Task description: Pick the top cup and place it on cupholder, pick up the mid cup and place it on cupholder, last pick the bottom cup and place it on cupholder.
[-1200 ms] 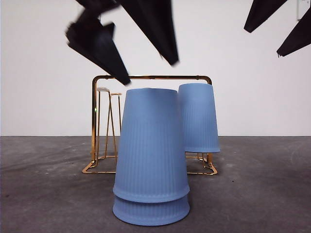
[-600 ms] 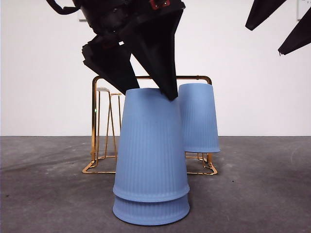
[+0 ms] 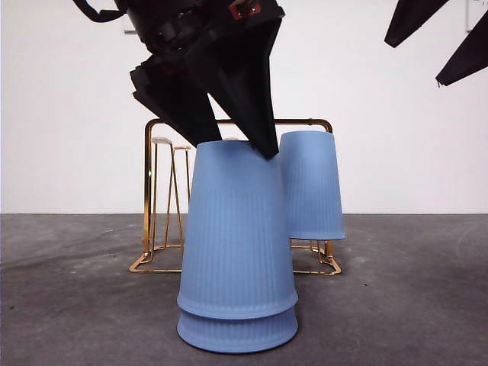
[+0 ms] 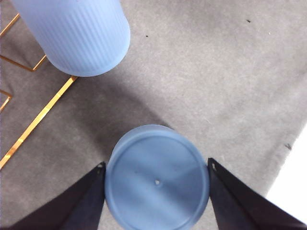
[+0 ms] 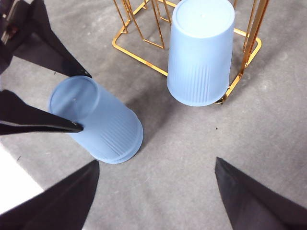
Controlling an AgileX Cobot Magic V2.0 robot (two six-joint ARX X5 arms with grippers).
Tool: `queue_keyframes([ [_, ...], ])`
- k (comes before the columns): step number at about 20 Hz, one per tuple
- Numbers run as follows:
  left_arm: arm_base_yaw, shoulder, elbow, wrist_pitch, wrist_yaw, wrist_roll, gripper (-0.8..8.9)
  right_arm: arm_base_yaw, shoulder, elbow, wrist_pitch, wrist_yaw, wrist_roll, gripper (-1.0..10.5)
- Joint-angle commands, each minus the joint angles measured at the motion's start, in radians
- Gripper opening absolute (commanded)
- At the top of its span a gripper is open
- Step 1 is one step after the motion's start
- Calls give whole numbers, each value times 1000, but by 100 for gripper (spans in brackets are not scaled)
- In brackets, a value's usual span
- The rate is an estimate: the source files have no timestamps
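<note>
Two ribbed blue cups stand upside down, nested, near the front: the mid cup (image 3: 236, 229) sits over the bottom cup (image 3: 236, 332). My left gripper (image 3: 238, 149) straddles the mid cup's (image 4: 157, 179) closed end. It has closed on the cup, its fingertips (image 4: 100, 168) against the cup's sides. Another blue cup (image 3: 311, 187) hangs upside down on the right side of the gold wire cupholder (image 3: 150, 191) behind the stack. High to the right, my right gripper (image 5: 157, 162) is open and holds nothing.
White-tipped prongs (image 3: 162, 142) on the cupholder's left side stand bare. Grey table (image 3: 412, 305) stretches to both sides of the stack. A white wall closes the back.
My left gripper came down from the upper left onto the stack's top and closed on the mid cup. The cups and the right gripper stayed still.
</note>
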Motion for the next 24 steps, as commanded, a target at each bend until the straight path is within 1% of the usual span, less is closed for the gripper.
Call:
queue_keyframes([
  [1, -11, 15, 24, -1, -3, 6, 144, 9, 5, 5, 11, 5, 7, 383],
  [4, -11, 13, 35, -17, -3, 6, 144, 9, 5, 5, 11, 5, 6, 383],
  [10, -11, 13, 120, -54, -3, 6, 144, 9, 5, 5, 10, 4, 7, 383],
  [15, -11, -6, 190, -126, -4, 6, 144, 9, 5, 5, 10, 5, 6, 383],
  [21, -10, -120, 274, -172, -5, -2, 144, 9, 5, 5, 11, 5, -6, 383],
  [22, -10, -145, 285, -174, -12, -3, 145, 9, 5, 5, 11, 4, -6, 383],
  [24, -9, -196, 298, -173, -68, -13, 145, 9, 5, 5, 11, 4, -6, 383],
])
